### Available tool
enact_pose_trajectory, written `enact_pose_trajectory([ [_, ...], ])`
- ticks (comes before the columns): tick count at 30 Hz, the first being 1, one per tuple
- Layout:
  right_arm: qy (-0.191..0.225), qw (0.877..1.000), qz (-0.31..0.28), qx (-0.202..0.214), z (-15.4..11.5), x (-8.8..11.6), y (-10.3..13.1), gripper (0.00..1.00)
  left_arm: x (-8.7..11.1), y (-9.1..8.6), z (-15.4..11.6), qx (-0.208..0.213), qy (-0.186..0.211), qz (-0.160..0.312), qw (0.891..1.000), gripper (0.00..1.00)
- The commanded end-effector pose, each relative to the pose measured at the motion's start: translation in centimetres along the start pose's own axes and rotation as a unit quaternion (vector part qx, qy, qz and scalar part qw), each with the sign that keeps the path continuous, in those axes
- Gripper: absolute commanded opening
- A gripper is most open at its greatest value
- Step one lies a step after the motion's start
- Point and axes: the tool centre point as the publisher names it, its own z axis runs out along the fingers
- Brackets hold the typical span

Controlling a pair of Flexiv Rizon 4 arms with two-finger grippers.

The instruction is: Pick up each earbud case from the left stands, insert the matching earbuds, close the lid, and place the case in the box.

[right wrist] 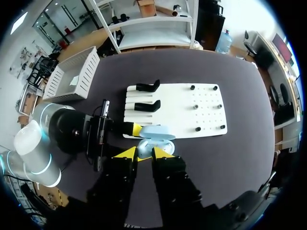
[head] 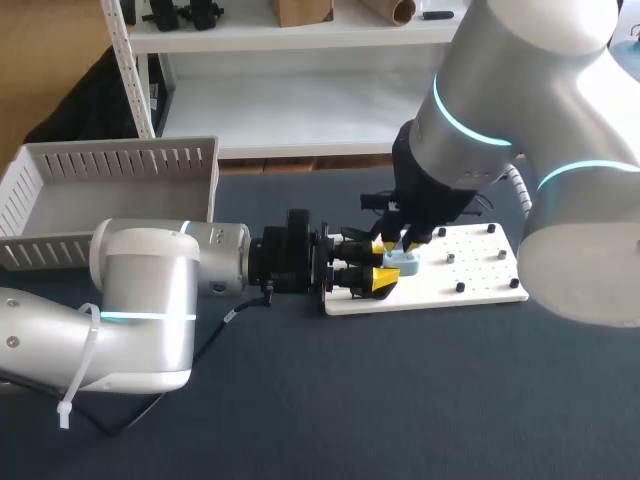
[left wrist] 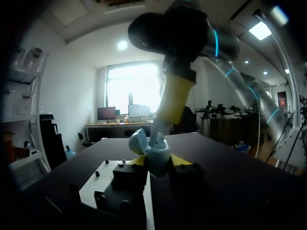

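1. The left gripper point(left wrist: 159, 163) pinches the light-blue earbud case point(right wrist: 154, 130) from two sides. The lid stands open and the case is held over the edge of the white board point(right wrist: 177, 108). It probably serves as a steady clamp, so the open cavity faces up.
2. The right gripper point(right wrist: 144, 153) hangs directly above the open case, which suits loading an earbud. It is pinching something small.
3. Two black stands point(right wrist: 146, 105) on the board, just beyond the case, carry no case.
4. The white slatted box point(head: 120, 150) sits well apart on the worktop point(head: 400, 400), beside the left arm. It looks handy for the drop-off once the lid is closed.
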Motion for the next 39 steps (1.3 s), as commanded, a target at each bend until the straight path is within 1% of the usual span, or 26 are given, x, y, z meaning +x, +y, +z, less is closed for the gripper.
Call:
enact_pose_trajectory([
  [1,-0.001,1.0,0.001,0.0,0.06,0.09,-0.01,0.0,0.09,0.07,0.02,0.001,-0.001,0.0,1.0,0.0],
  [39,0.001,1.0,0.0,0.0,0.16,0.22,0.14,0.0,0.09,0.07,0.02,0.001,-0.001,0.0,1.0,0.0],
])
